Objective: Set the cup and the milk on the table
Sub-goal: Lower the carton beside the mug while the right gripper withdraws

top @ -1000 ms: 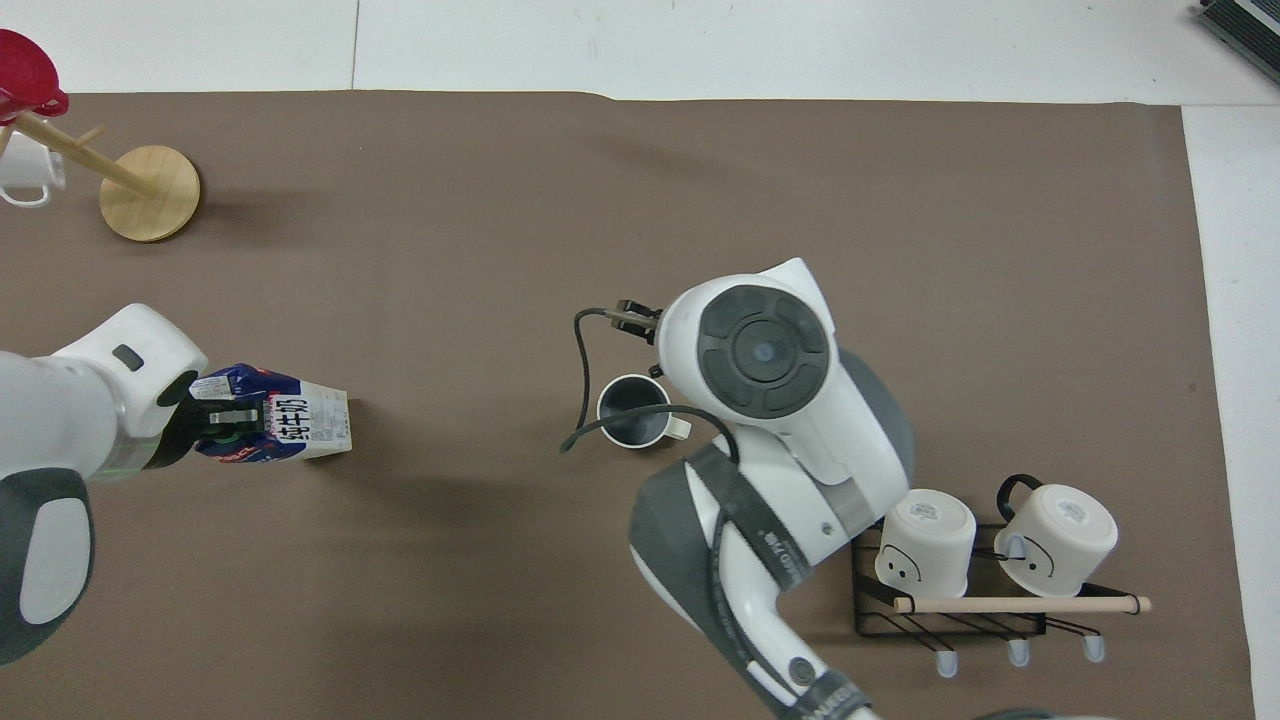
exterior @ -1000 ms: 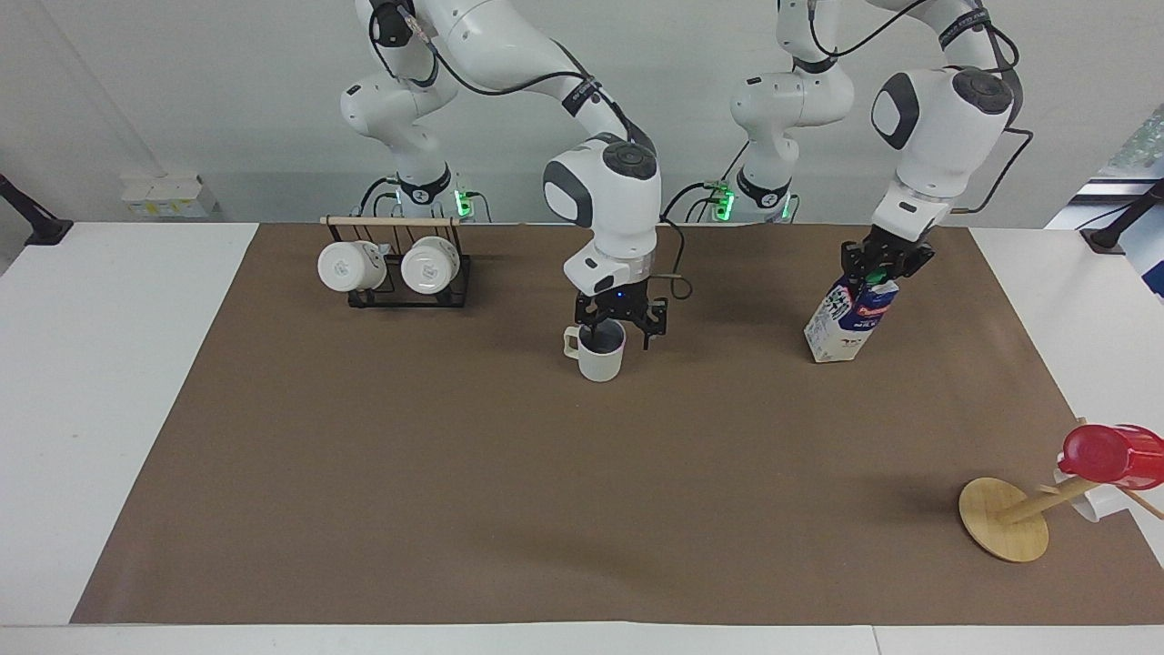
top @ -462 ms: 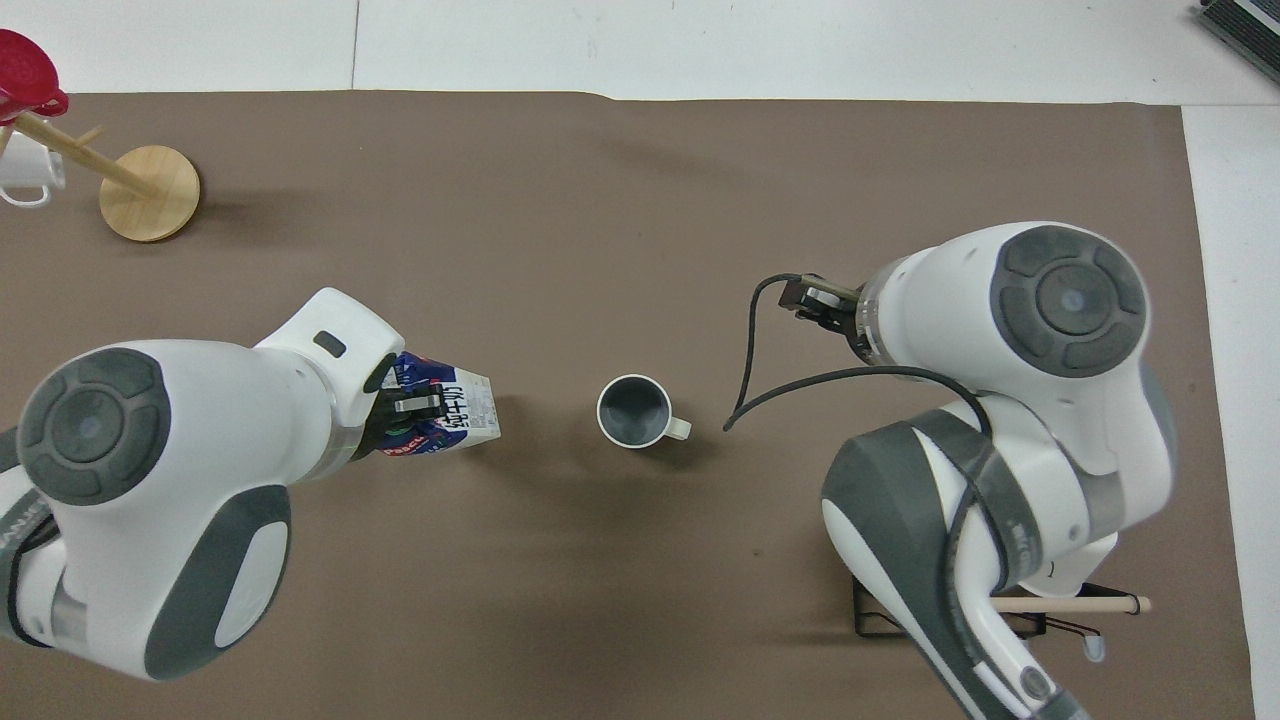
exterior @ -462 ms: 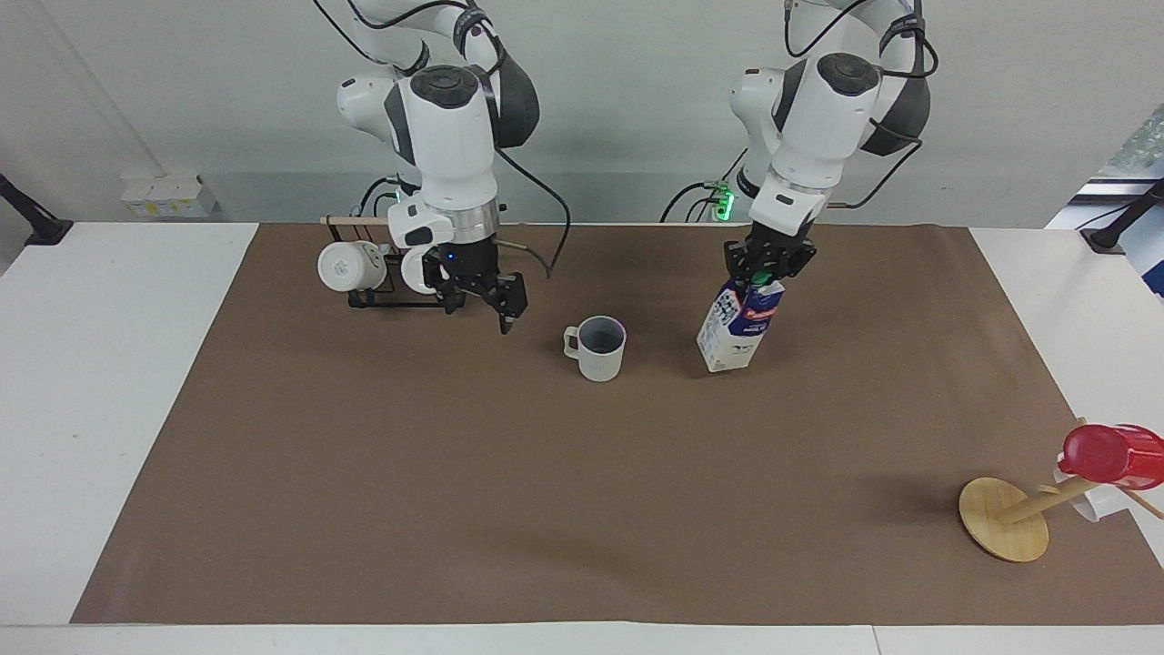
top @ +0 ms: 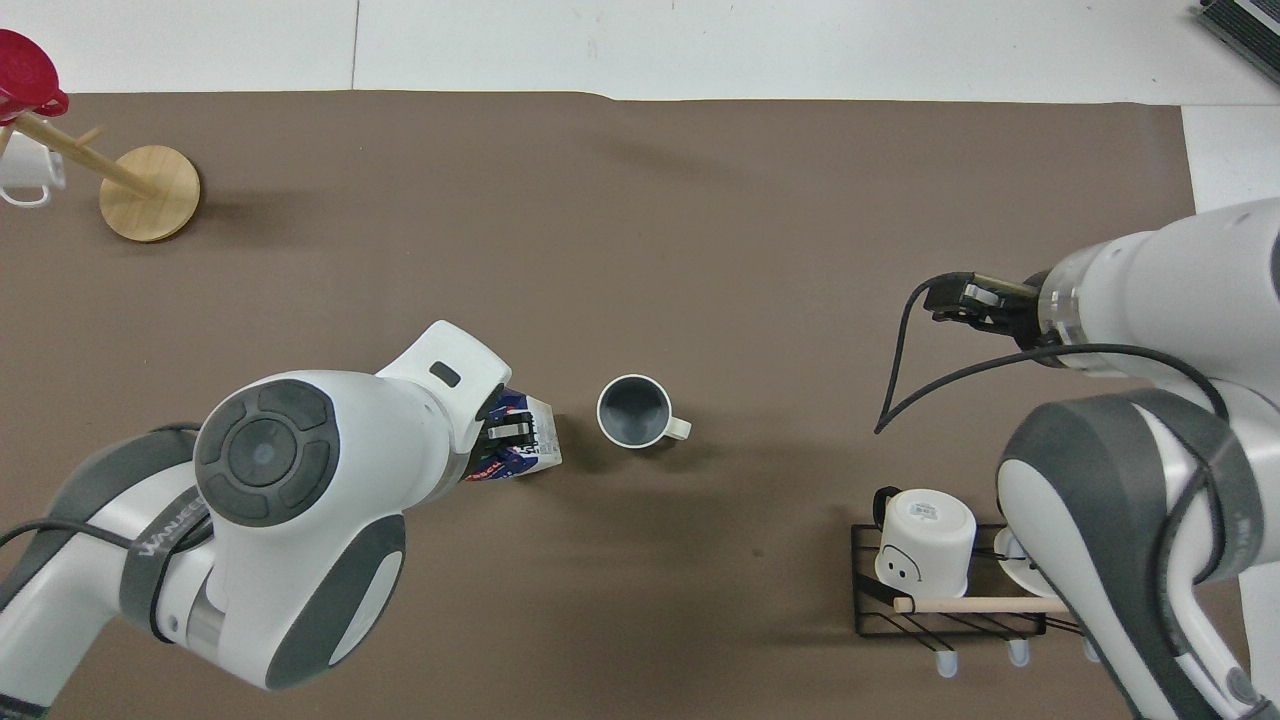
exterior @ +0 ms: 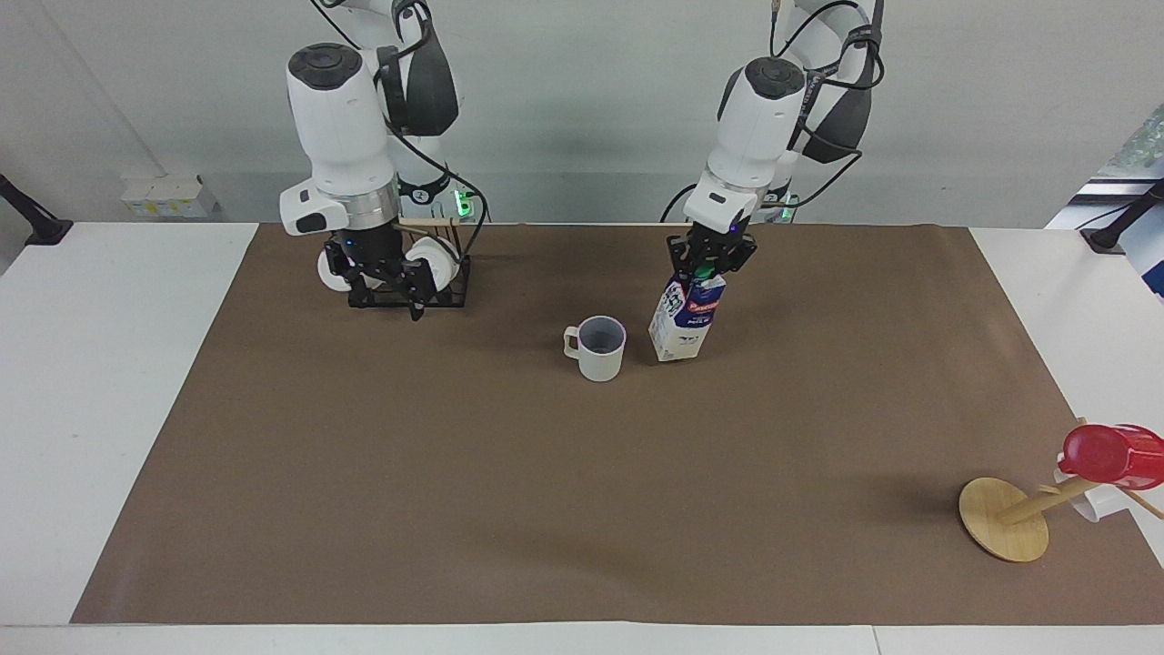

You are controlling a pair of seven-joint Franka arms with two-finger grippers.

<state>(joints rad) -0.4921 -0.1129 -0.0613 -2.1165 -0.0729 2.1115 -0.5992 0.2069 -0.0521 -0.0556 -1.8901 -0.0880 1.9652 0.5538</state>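
Note:
The off-white cup [exterior: 600, 348] stands upright on the brown mat [exterior: 546, 482] of the white table [exterior: 109, 382], handle toward the right arm's end; it also shows in the overhead view [top: 633, 411]. My left gripper [exterior: 707, 261] is shut on the top of the blue-and-white milk carton [exterior: 687, 320], which is tilted, its base at or just above the mat beside the cup. The overhead view shows the carton [top: 523, 452] half under the left wrist. My right gripper [exterior: 388, 293] is open and empty high over the mat in front of the mug rack.
A black wire rack [exterior: 407, 296] with two white mugs [top: 925, 540] stands near the right arm's base. A wooden mug tree [exterior: 1003, 519] carrying a red cup [exterior: 1111, 453] stands at the left arm's end, farthest from the robots.
My right gripper let go of the cup, rose and swung sideways, in front of the mug rack. My left gripper carried the milk carton sideways until it is beside the cup.

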